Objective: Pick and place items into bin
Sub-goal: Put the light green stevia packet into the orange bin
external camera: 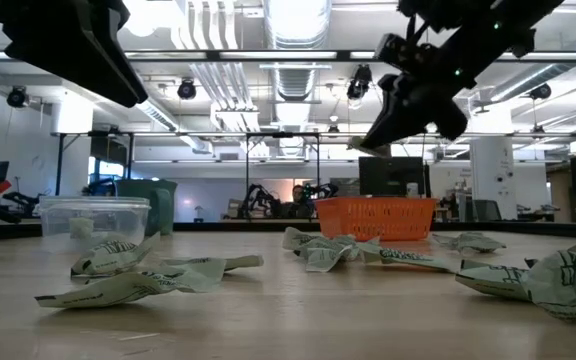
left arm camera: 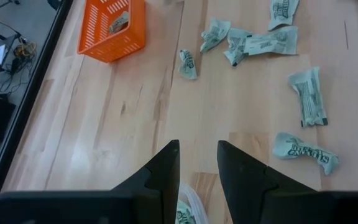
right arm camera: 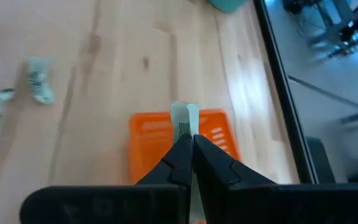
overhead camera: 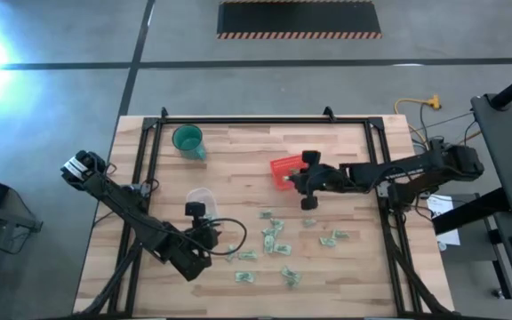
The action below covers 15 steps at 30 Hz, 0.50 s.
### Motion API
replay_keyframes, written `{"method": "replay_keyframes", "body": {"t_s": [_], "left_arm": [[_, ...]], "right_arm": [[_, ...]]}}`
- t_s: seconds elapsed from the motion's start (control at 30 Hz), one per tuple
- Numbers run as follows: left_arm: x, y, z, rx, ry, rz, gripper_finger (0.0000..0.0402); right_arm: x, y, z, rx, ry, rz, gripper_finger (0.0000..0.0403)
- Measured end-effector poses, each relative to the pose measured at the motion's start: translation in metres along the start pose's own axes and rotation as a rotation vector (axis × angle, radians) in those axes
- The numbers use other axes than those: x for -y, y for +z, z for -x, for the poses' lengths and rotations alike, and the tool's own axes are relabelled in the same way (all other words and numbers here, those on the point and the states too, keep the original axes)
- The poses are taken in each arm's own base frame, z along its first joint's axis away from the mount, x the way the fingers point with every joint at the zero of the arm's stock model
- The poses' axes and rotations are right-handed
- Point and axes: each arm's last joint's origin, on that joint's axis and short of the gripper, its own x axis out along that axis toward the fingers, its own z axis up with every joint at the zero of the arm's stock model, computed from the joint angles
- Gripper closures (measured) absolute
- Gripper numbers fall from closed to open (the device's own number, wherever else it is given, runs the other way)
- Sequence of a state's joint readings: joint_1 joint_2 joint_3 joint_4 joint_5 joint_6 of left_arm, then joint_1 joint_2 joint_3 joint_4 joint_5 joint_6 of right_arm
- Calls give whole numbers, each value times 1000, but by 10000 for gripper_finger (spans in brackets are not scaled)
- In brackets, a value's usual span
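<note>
Several small pale green and white items (overhead camera: 274, 233) lie crumpled on the wooden table, right of centre and toward its near edge. The bin, a red basket (overhead camera: 280, 167), stands behind them; one piece (left arm camera: 118, 22) lies inside it. My right gripper (right arm camera: 191, 142) hangs over the bin's near rim, shut on one item (right arm camera: 184, 119). My left gripper (left arm camera: 197, 158) hovers open above the table at the near left, pointing slantwise down toward the items. A pale piece (left arm camera: 183, 213) shows low between its fingers; whether they touch it, I cannot tell. My right gripper pinches a pale green item between its two fingers, and one end (right arm camera: 184, 115) sticks out past the fingertips. The fingers slant down from the table's right side. The item is lifted clear, above the bin (external camera: 376, 217).
A teal round cup (overhead camera: 188, 140) stands at the far left of the table, and a clear plastic cup (overhead camera: 200, 197) stands near my left arm. Black frame rails (overhead camera: 154, 133) run along the table's left, far and right edges. Bare wood lies between the bin and the teal cup.
</note>
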<state>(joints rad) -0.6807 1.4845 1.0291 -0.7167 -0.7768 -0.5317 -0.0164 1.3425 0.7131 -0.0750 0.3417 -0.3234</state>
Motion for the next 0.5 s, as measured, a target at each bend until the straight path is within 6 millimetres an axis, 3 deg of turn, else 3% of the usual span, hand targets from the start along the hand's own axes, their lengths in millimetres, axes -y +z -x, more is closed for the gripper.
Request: {"method": "replay_keyframes", "body": {"t_s": [0.33, 0.5], "left_arm": [[0, 0, 0, 6, 0, -17, 311], [1, 1, 0, 10, -2, -13, 311]], "right_arm": [[14, -22, -28, -114, -9, -76, 394], [21, -25, -32, -132, -72, -138, 383]]}}
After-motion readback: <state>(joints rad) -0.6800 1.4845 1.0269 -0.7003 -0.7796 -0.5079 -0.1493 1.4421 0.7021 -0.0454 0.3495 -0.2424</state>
